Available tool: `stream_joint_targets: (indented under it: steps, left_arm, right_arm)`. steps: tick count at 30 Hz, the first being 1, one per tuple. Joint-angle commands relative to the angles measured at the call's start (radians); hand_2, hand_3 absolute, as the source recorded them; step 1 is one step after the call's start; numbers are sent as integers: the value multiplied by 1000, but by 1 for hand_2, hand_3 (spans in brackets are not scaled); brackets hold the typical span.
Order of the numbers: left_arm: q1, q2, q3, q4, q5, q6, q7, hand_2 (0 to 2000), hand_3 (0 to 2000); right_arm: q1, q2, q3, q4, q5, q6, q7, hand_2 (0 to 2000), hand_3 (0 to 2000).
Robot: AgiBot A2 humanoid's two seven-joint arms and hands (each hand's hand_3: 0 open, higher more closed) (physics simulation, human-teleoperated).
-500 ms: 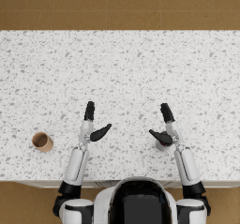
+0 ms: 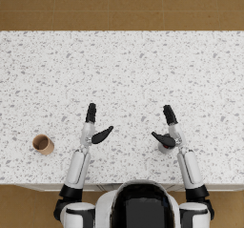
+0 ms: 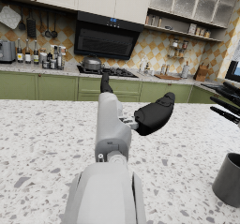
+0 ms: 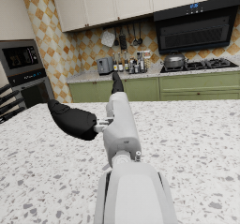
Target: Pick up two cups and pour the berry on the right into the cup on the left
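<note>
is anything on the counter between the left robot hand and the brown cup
Nothing visible does. In the head view only bare speckled counter lies between the left robot hand and the brown cup, which stands apart near the counter's front edge on the robot's left.

Nothing readable anywhere, honestly. Tiny blue glowing display on the black range hood (image 3: 108, 39) up on the kitchen wall, way too small to make out any digits. Same story on the dark built-in wall oven (image 4: 22, 59): a lit panel, but just a blur. Little glass bottles (image 3: 40, 55) on the green-cabinet counter carry labels, all illegible.
</note>
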Motion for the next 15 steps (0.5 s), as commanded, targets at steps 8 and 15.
stream_joint_targets:
  steps: [8, 15]
  left_arm:
    - [-104, -10, -163, -65, 0, -94, -94, 0, 0]
    - [-262, 17, -360, -177, 219, -100, -100, 0, 0]
  right_arm:
    - [-91, 19, -69, 114, 31, -93, 94, 0, 0]
    - [-230, 51, -146, 224, 250, -99, 100, 0, 0]
